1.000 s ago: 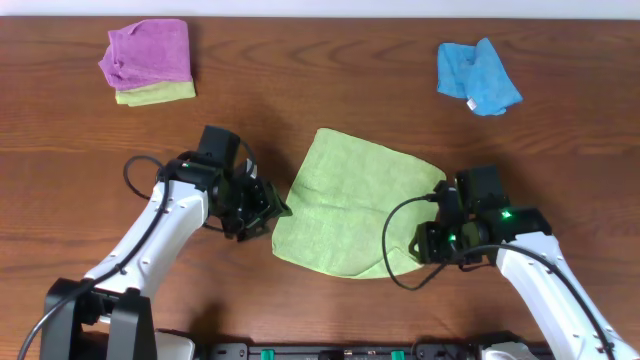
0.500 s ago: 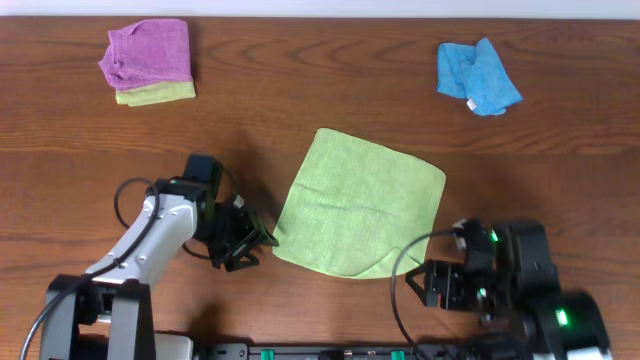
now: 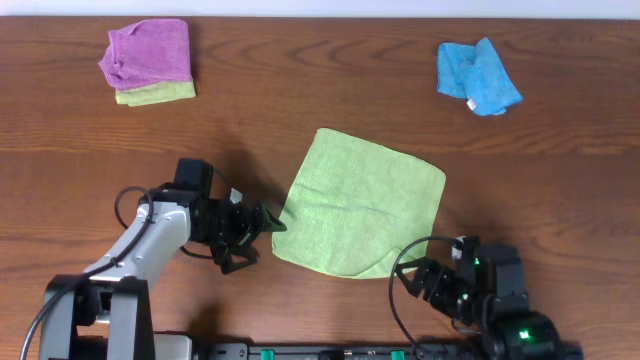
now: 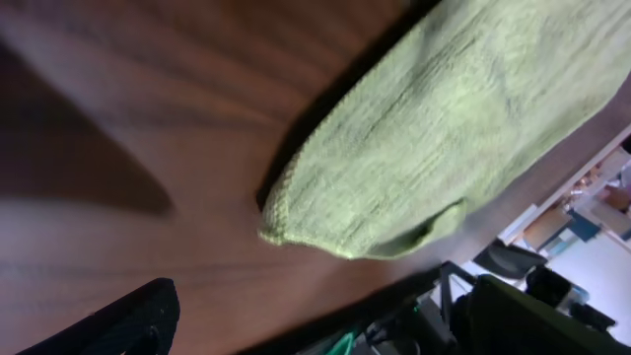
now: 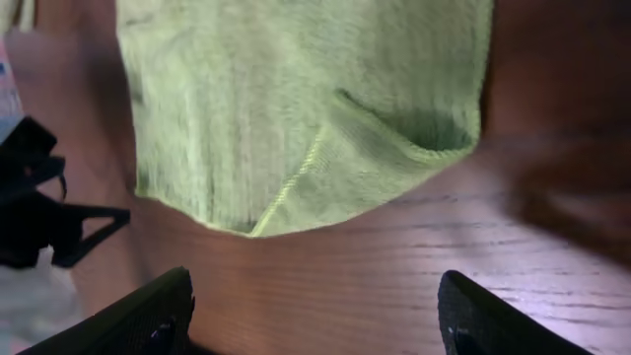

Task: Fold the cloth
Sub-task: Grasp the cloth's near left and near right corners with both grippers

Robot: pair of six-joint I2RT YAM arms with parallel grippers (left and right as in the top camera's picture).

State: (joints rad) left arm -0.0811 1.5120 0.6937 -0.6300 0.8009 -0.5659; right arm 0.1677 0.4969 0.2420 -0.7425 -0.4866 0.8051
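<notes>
Nearest the front edge of the table (image 5: pixel 325 316), the right claw (image 3: pixel 425 280) has drawn back from the cloth's right side, where it sat a second ago. Its jaws now stand apart over bare wood with nothing between them. The cloth (image 3: pixel 360 205) lies just ahead of this claw, its closest corner turned up into a small lip (image 5: pixel 414 138).

A little farther in, the left claw (image 3: pixel 262 222) has slipped back from the cloth's left corner and spread its jaws wide. That corner rests on the wood just beyond its tips, apart from them.

Both claws have let go, and the cloth lies spread in what looks like one layer. I judge the fold itself not yet made, with a fresh grip needed.

Well beyond both claws lie a purple cloth (image 3: pixel 148 50) on a yellow-green cloth (image 3: pixel 165 94), and a blue cloth (image 3: pixel 477 76).

The overhead frame's lower edge cuts off most of the right arm, and the left wrist view is blurred. Whether the lip hides a second layer cannot be told.
</notes>
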